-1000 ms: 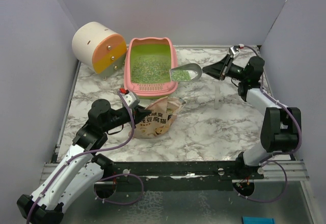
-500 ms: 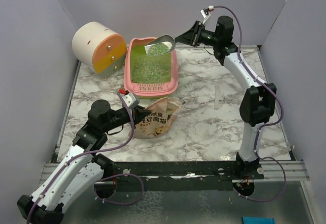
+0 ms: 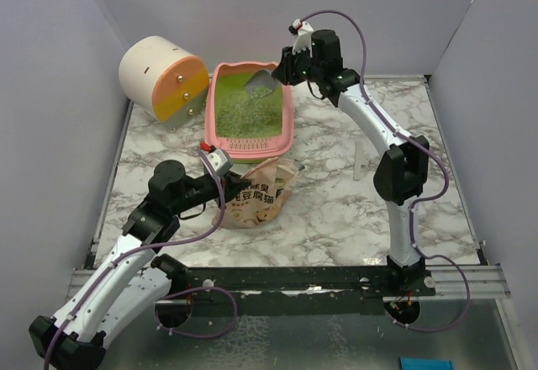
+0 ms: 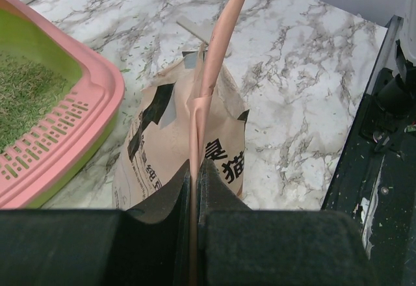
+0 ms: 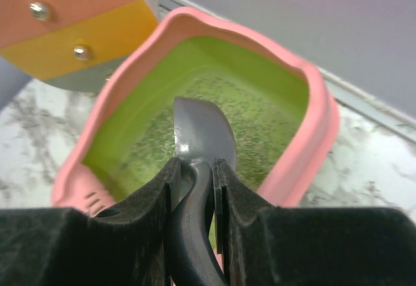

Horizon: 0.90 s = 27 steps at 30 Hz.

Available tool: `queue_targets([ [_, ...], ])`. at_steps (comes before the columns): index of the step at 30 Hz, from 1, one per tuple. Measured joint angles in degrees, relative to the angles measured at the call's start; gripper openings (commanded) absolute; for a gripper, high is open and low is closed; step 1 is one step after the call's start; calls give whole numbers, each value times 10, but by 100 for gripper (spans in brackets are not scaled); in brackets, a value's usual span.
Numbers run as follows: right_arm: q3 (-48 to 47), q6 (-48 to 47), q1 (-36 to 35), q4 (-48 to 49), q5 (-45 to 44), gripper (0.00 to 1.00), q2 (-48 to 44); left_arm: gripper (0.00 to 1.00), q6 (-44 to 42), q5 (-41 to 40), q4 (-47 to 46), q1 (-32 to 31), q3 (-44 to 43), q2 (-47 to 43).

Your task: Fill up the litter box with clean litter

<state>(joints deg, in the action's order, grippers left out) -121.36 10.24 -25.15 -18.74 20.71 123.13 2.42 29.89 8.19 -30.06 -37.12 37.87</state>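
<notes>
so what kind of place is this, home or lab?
Probably a robot lab test cell, not a home: plain panel walls box in a marble-print tabletop, and two arms are bolted to a metal rail at its near edge.

plain grey walls [image 3: 50,67] enclose white marble-patterned tabletop [image 3: 336,202].

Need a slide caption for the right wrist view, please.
Right hand holds a grey scoop over the pink litter box, litter spread inside.

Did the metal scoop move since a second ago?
Yes. The scoop went left and toward the back: from beside the litter box, by its right rim, to over its far end, held by the right gripper.
</notes>
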Motion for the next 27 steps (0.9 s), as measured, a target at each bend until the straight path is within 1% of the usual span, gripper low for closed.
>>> queue_targets([
  [7, 11, -130, -25, 0, -129, 1, -6, 0, 0, 0, -1, 0, -4, 7],
  [10, 50, -199, -46, 22, -192, 1, -26, 0, 0, 0, -3, 0, -4, 11],
  [12, 92, -233, -64, 47, -225, 1, -50, 0, 0, 0, -5, 0, -5, 15],
  [15, 136, -246, -79, 59, -247, 1, -81, 0, 1, 0, -14, 0, -5, 23],
  [18, 165, -223, -74, 63, -242, 1, -115, 0, 1, 0, -20, 0, -5, 30],
  [21, 175, -163, -35, 65, -210, 1, -148, 0, 1, 0, -24, 0, -5, 33],
  [25, 226, -41, 73, 99, -130, 1, -204, 0, 1, 0, -27, 0, -3, 33],
  [26, 253, 1, 118, 119, -103, 1, -221, 0, 1, 0, -29, 0, -2, 33],
  [27, 272, 28, 145, 130, -86, 1, -230, 0, 1, 0, -31, 0, -1, 33],
])
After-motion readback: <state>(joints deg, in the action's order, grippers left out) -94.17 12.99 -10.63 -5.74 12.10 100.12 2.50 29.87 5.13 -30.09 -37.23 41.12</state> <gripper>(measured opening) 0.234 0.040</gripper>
